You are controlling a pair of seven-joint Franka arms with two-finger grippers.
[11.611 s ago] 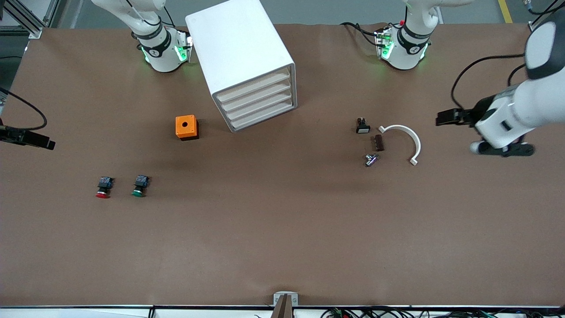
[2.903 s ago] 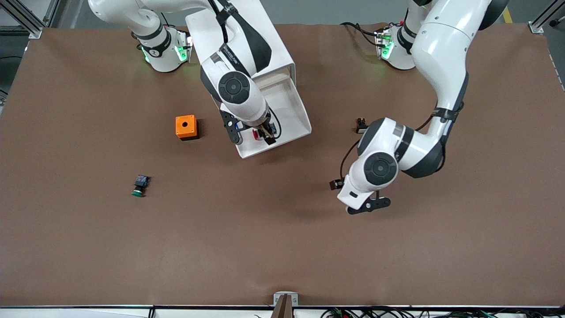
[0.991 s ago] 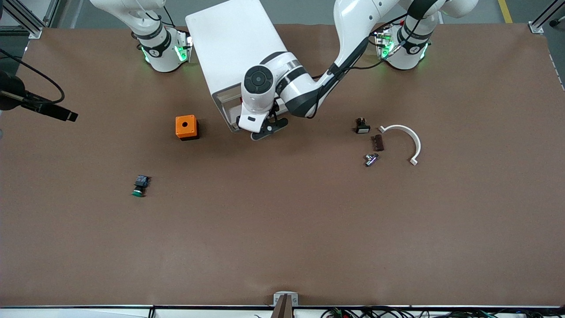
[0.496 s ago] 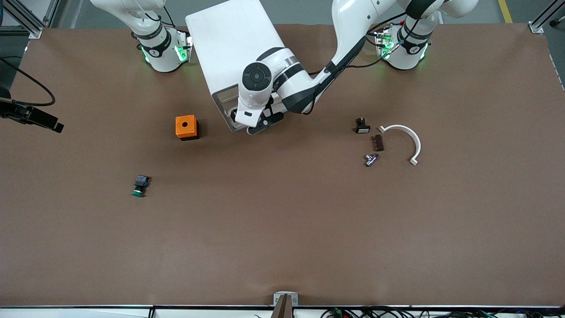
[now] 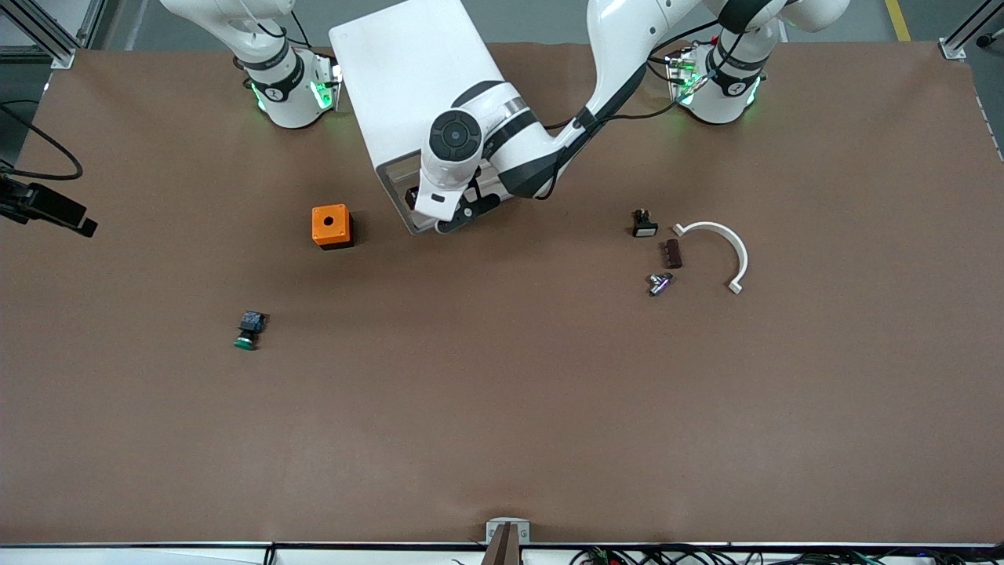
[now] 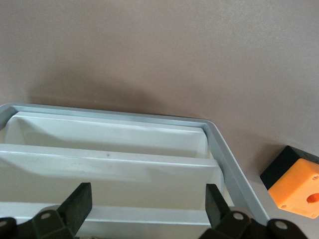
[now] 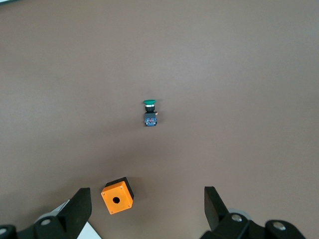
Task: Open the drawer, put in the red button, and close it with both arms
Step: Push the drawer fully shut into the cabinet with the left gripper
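Note:
The white cabinet (image 5: 416, 86) stands near the arms' bases, and its drawers (image 6: 109, 167) all look pushed in. My left gripper (image 5: 459, 217) is right at the cabinet's front. In the left wrist view this gripper (image 6: 148, 209) is open, and the pale drawer fronts fill the gap between its fingers. The red button is hidden. My right gripper (image 7: 147, 209) is open and holds nothing, high over the table above the orange box (image 7: 117, 195). In the front view the right arm's white base and lower link show, and a black part of the arm (image 5: 47, 210) at the picture's edge.
An orange box with a hole (image 5: 331, 226) sits beside the cabinet toward the right arm's end. A green-capped button (image 5: 248, 329) lies nearer the front camera. Toward the left arm's end lie a white curved piece (image 5: 741, 249) and three small dark parts (image 5: 671, 253).
My left gripper has moved closer in against the cabinet's front. The black part of the right arm at the picture's edge has drifted a little.

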